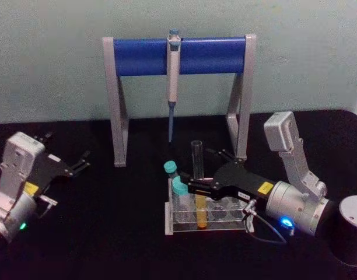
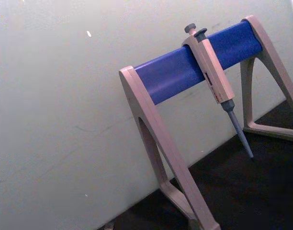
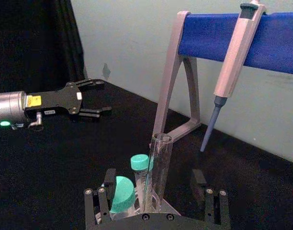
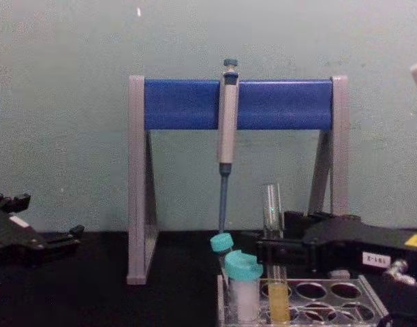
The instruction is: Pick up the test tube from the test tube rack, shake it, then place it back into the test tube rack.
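Observation:
The test tube [image 1: 196, 166] is a tall clear glass tube with yellow-orange liquid in its lower part. It stands upright in the test tube rack [image 1: 169, 224], a low clear plastic rack on the black table. My right gripper [image 1: 200, 171] reaches in from the right and is open, with one finger on each side of the test tube's middle. The right wrist view shows the test tube [image 3: 158, 167] between the spread fingers [image 3: 104, 201], with a gap on both sides. In the chest view the test tube [image 4: 272, 204] rises above the rack [image 4: 372, 306]. My left gripper [image 1: 79, 163] hovers open at the far left.
Two teal-capped white tubes [image 1: 178, 188] stand in the rack just left of the test tube. Behind it is a grey-and-blue stand [image 1: 137, 56] with a grey pipette [image 1: 173, 76] hanging from it. A dark cylinder [image 1: 350, 228] sits at the right edge.

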